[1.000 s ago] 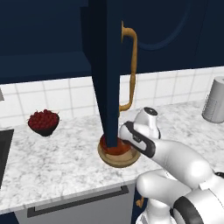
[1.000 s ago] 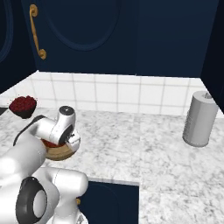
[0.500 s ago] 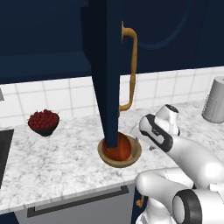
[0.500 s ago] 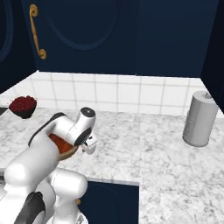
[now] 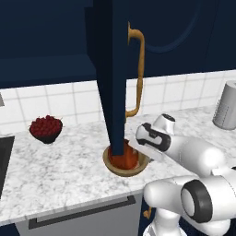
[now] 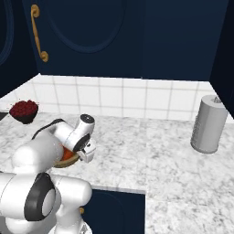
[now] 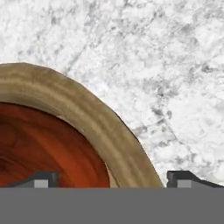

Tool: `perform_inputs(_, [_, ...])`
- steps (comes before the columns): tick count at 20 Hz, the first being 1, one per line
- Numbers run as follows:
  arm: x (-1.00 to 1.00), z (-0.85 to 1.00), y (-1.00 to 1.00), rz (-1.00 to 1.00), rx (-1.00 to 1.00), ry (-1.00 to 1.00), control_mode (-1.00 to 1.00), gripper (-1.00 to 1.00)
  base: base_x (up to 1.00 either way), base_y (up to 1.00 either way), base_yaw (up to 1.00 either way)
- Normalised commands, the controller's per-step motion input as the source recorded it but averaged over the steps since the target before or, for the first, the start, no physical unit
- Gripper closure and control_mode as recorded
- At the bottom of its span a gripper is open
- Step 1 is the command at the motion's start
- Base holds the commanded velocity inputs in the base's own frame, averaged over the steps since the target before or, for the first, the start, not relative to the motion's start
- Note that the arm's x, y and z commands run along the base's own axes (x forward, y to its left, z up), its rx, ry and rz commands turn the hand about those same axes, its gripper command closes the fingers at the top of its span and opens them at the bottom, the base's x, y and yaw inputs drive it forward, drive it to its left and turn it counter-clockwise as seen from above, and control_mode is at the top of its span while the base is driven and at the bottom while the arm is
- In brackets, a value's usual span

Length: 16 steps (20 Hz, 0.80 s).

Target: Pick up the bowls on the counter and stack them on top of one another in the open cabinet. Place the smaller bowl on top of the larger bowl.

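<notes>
The wide tan bowl (image 5: pixel 116 167) sits on the marble counter (image 5: pixel 60 170), directly under the edge of the open cabinet door (image 5: pixel 110 73). The smaller reddish-brown bowl (image 5: pixel 123 160) lies nested inside it. My gripper (image 5: pixel 141 150) hangs low at the bowls' right side, open and holding nothing. In the hand view the gripper (image 7: pixel 113 179) straddles the tan bowl's thick rim (image 7: pixel 87 109): one fingertip (image 7: pixel 41 179) is over the reddish-brown bowl (image 7: pixel 39 144), the other over bare counter (image 7: pixel 175 65). From the right base view my arm hides most of the bowls (image 6: pixel 67 157).
A dark bowl of red berries (image 5: pixel 46 129) stands at the back left, and a black sink edge (image 5: pixel 2 161) shows farther left. A grey canister (image 5: pixel 226 105) stands at the back right. The door's brass handle (image 5: pixel 138 69) hangs above my hand. The cabinet's shelf (image 5: pixel 46 69) is upper left.
My hand swung right from above the bowls' middle, then eased back a little to their right rim. The tan bowl has not moved.
</notes>
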Motion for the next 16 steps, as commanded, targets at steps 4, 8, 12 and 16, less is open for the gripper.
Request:
perform_inputs(4, [0.0,-0.5,0.21,0.06,-0.06,0.08,-1.0,-1.0,0.0,0.0,0.0])
perform_inputs(8, [0.0,-0.33,0.06,0.04,-0.04,0.02,-1.0,1.0,0.0,0.0,0.0])
perform_inputs(12, [0.0,0.0,0.0,0.0,0.0,0.0,-1.0,1.0,0.0,0.0,0.0])
perform_inputs(16, [-0.31,0.2,-0.02,-0.02,0.0,-0.07,-1.0,1.0,0.0,0.0,0.0])
